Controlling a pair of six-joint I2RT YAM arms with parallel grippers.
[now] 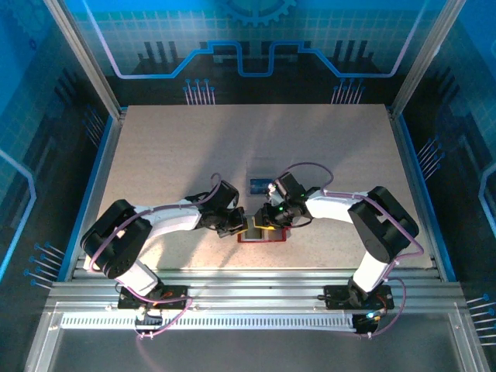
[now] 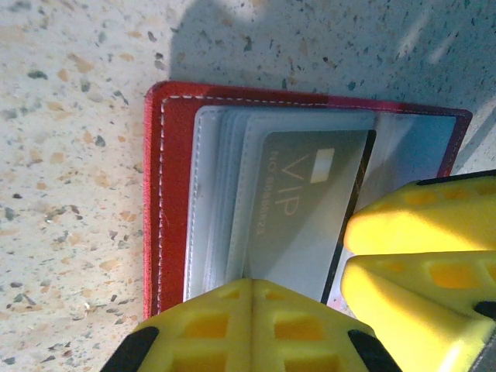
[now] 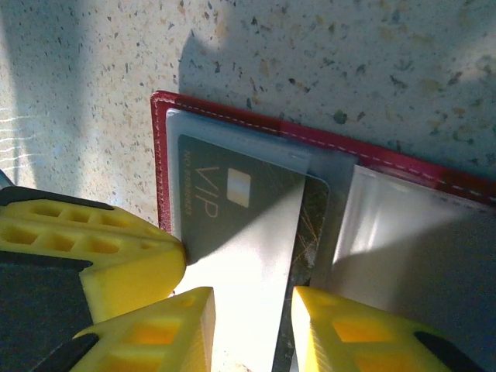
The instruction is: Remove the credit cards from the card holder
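Task looked partly done, approx. halfway at best: a blue card [image 1: 259, 185] lay loose on the table [image 1: 155, 155] just beyond the red card holder [image 1: 262, 235], w/ a darker flat shape at its far edge (poss. a second card; too small to tell). The holder lay open and flat btwn the two arms. A dark VIP card [image 3: 232, 217] sat in it, partly covered by a clear sleeve. More pale pockets were stacked beside it, contents unclear. So at least that card was left to pull. Left gripper [image 2: 252, 310] was fully shut and held nothing; its closed yellow tips were at the holder's left edge, prob. pinning it down. Right gripper [image 3: 252, 325] stood part-way open, one finger on either side above the VIP card's near end, w/ no pinch on it visible.
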